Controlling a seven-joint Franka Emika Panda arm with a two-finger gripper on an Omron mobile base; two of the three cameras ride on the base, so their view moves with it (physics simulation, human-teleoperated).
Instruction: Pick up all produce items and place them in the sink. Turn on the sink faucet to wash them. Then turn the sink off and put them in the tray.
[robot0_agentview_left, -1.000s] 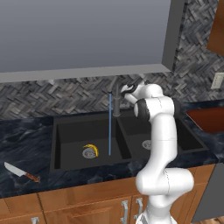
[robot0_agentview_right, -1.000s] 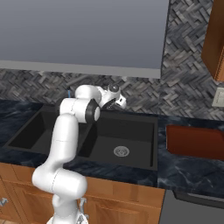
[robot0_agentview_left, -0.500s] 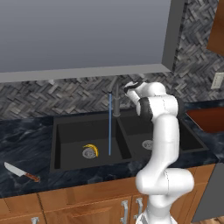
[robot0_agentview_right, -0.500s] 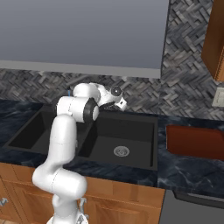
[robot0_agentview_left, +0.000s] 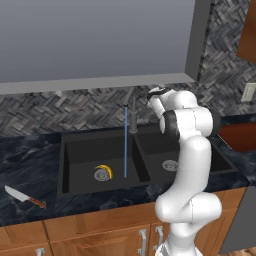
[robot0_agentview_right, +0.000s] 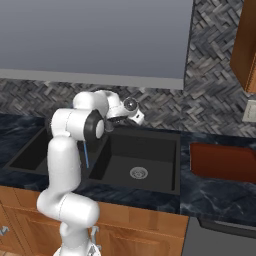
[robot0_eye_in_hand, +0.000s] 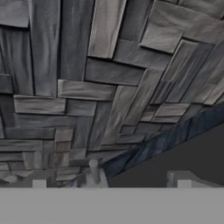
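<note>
The banana (robot0_agentview_left: 105, 171) lay in the left basin of the sink (robot0_agentview_left: 70, 170), touching its drain, beside a thin stream from the faucet (robot0_agentview_left: 133, 115). The end effector (robot0_agentview_left: 154, 93) hung just right of the faucet, facing the tiled wall; I could not tell how far open it was. No writing was readable, and the tray (robot0_agentview_right: 222, 161) sat on the bench right of the sink.

Banana (robot0_agentview_left: 104, 171) lies in the sink's (robot0_agentview_left: 80, 150) left basin, faucet (robot0_agentview_left: 133, 116) behind.

No lettering, label, brand, number or sign can be read anywhere here, not on the cabinets, the tiled wall, the counter or the robot's white arm.
</note>
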